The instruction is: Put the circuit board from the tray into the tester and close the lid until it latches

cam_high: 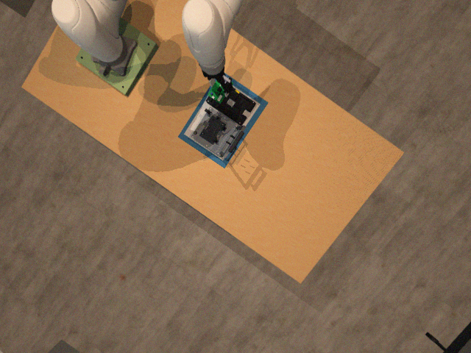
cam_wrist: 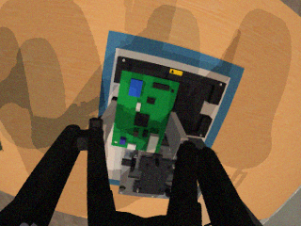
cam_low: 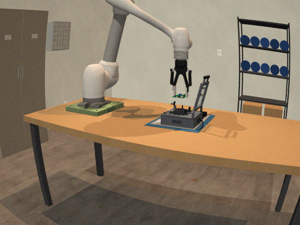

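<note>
Gripper (cam_low: 180, 94) is seen pointing straight down, its fingers clamped across the circuit board (cam_low: 179, 96). Board is held level and face up in the air, well above the tester (cam_low: 180, 118) and the black tray (cam_high: 236, 104), touching neither. In the wrist view the green board (cam_wrist: 145, 108) is seen over the tray end of the blue mat (cam_high: 185, 137). Tester lid (cam_low: 201, 93) is raised, tilted steeply back, handle uppermost. Tester and tray are set side by side on the mat, on the wooden table (cam_low: 242, 150). Arm is mounted on a green base plate (cam_low: 113, 107).
</note>
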